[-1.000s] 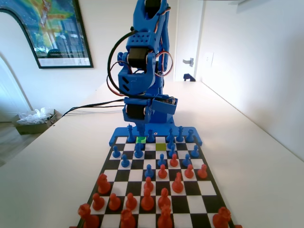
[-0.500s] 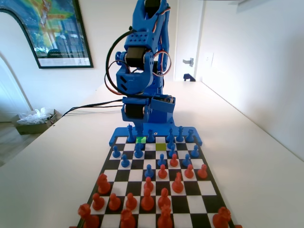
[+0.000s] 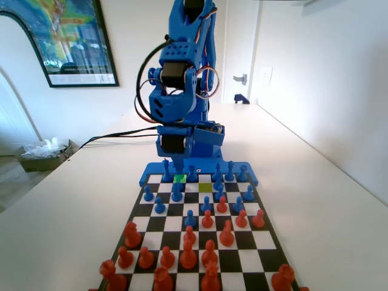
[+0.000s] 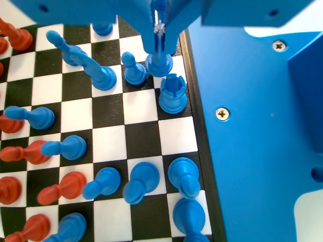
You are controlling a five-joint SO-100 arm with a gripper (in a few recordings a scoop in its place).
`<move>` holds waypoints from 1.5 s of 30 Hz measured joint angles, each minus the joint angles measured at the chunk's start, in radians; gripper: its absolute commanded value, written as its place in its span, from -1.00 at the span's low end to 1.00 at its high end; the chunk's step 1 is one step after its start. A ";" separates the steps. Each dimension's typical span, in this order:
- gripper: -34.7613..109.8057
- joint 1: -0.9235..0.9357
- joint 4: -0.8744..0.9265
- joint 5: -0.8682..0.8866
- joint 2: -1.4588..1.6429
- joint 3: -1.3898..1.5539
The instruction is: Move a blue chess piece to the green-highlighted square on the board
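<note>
- In the fixed view the blue arm (image 3: 182, 91) stands at the far end of the board (image 3: 257, 242), bent down over the back row.
- In this view the green-highlighted square (image 3: 180, 178) lies in the far row, a little left of the middle. A blue piece stands on it. A duller yellow-green square (image 3: 205, 187) lies one row nearer and to its right.
- The wrist view does not show these colours; there the squares look just black and white.
- The wrist view gives what the fixed view hides: the gripper (image 4: 159, 35) hangs from the top edge with its two jaws drawn close together around the top of a small blue piece (image 4: 159, 63), so it is gripping that piece.
- Just below this piece in the wrist view stands a blue rook (image 4: 172, 94), and just left of it a blue pawn (image 4: 134, 70).
- In the fixed view I count about sixteen orange-red pieces (image 3: 188, 254) on the near half. The blue ones crowd together at the far end, and I cannot count them surely.
</note>
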 measured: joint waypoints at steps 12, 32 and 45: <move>-0.45 -0.018 -0.002 -0.021 -0.018 0.000; -0.34 -0.005 0.014 -0.034 -0.037 0.000; -0.36 -0.018 0.183 -0.026 0.035 -0.106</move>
